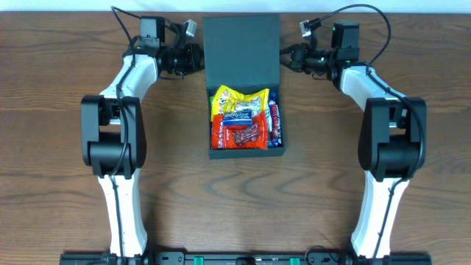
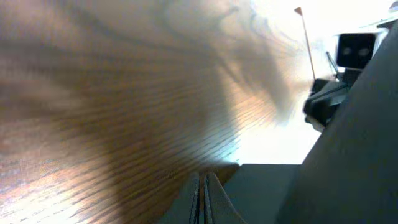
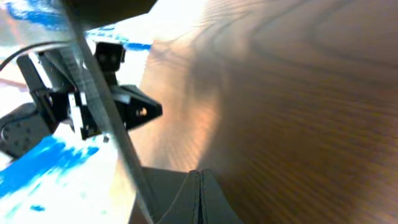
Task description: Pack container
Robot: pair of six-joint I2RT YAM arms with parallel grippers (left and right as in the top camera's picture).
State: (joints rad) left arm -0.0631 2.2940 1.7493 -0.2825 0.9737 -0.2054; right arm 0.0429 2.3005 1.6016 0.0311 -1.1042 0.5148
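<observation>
Two claws, both mine, both pinched shut on nothing. My left claw (image 1: 196, 58) sits just beside the left edge of the container (image 1: 246, 153), level with its lid (image 1: 241, 46). My right claw (image 1: 287, 57) sits just beside the right edge. The container lies between them on the wooden table (image 1: 59, 184), lid open. Its tray holds a yellow packet (image 1: 243, 98), a red packet (image 1: 237, 137) and a blue packet (image 1: 274, 121).
</observation>
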